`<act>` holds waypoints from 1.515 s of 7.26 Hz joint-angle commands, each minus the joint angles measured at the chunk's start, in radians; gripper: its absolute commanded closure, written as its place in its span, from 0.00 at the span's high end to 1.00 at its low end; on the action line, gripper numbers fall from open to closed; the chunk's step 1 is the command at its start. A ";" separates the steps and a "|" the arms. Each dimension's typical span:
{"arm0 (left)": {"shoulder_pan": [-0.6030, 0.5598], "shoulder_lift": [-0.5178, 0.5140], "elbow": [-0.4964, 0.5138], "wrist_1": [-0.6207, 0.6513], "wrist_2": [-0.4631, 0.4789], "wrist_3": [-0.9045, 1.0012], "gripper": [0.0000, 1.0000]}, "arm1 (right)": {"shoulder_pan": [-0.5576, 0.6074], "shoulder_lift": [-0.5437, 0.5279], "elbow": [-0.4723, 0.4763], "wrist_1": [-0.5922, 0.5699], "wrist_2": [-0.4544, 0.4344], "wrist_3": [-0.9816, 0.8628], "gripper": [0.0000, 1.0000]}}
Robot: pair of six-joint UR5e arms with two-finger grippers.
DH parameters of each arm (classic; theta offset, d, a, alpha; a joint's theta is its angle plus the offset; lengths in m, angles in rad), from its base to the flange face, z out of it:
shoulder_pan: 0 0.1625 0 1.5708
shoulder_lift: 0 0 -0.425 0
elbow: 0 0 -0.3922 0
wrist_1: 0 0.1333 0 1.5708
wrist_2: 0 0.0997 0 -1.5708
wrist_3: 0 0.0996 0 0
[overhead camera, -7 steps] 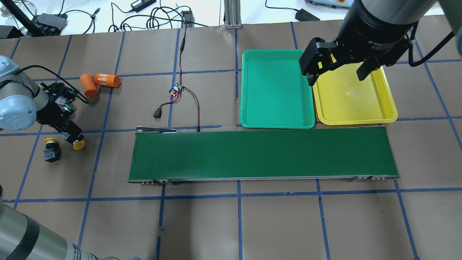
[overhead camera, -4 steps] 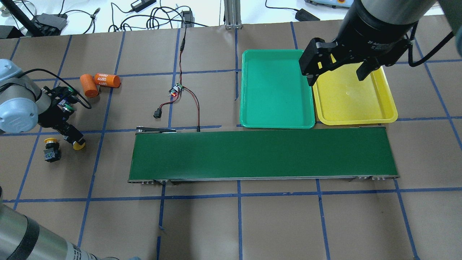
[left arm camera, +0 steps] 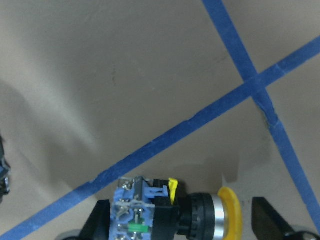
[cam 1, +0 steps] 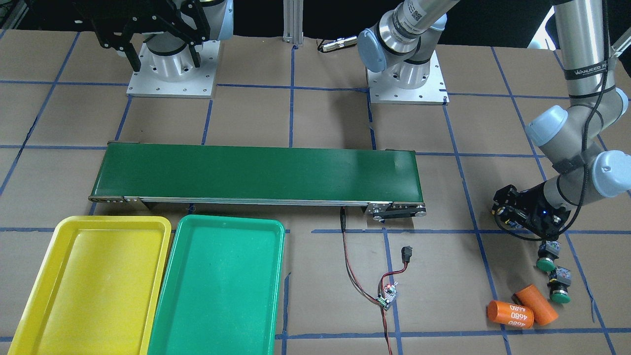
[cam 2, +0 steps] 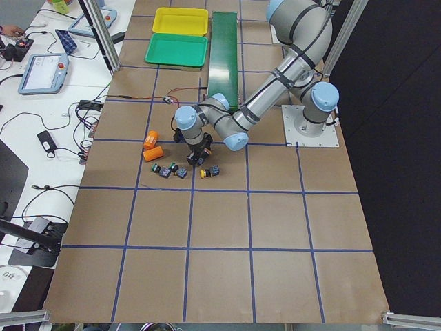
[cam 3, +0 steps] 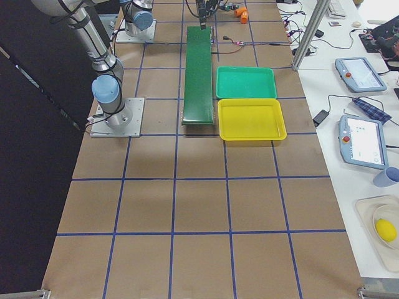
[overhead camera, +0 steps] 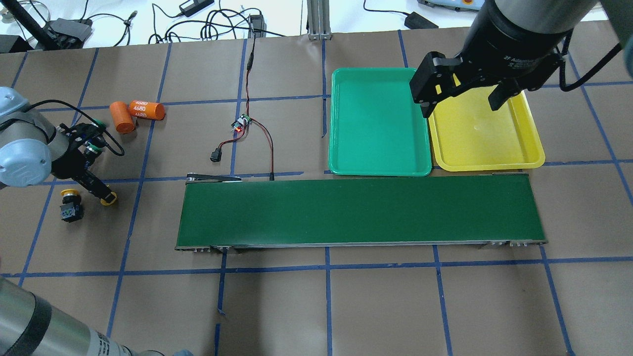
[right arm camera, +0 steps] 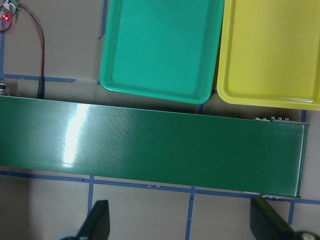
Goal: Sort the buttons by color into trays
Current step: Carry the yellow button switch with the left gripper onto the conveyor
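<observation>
In the overhead view the left gripper (overhead camera: 103, 195) is hanging low at the left end of the table (overhead camera: 316, 306), and its jaws are standing on both sides of a yellow button (overhead camera: 110, 200) that is lying on the brown paper. A second yellow button (overhead camera: 70, 203) is lying just beside it, nearer to the table's edge. The right gripper (overhead camera: 461, 109) is hovering with its jaws wide apart and holding nothing, above the place where the green tray (overhead camera: 378, 148) and the yellow tray (overhead camera: 494, 148) are lying side by side. The conveyor belt (overhead camera: 361, 212) is lying between the trays and the robot.

In the front-facing view the first green button (cam 1: 547, 260) and the other green button (cam 1: 560, 291) are lying near the left arm's wrist, close to two orange cylinders (cam 1: 510, 314).

In the exterior left view all four buttons are lying in a short row under the near arm, well apart from both trays at the far end.

In the exterior right view the two trays are lying beside the belt's near end.

In the left wrist view the yellow button is lying on its side between the fingers (left arm camera: 265, 220). A gap is showing between its cap and the right-hand finger, but the jaws are closing on it.

In the right wrist view the camera is looking down on the belt and both trays, with the jaws spread and nothing between them
</observation>
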State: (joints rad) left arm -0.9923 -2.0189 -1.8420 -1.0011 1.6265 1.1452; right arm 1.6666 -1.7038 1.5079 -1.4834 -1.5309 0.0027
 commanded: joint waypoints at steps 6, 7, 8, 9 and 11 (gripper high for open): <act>-0.320 0.328 -0.014 -0.364 -0.140 -0.857 0.18 | 0.001 0.000 0.000 0.000 0.000 0.000 1.00; -0.442 0.331 -0.031 -0.349 -0.142 -0.960 0.18 | 0.001 0.000 0.000 0.000 0.000 -0.001 1.00; -0.504 0.322 -0.039 -0.332 -0.140 -1.036 0.19 | 0.001 0.000 0.000 0.000 0.000 0.000 1.00; -0.523 0.293 -0.049 -0.318 -0.136 -1.056 0.19 | -0.001 0.000 0.000 0.000 0.000 -0.001 1.00; -0.522 0.289 -0.123 -0.235 -0.143 -1.056 0.31 | 0.001 -0.002 0.000 0.002 0.000 0.000 1.00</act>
State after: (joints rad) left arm -1.5082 -1.7245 -1.9259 -1.2959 1.4859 0.0962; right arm 1.6670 -1.7046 1.5079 -1.4830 -1.5309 0.0020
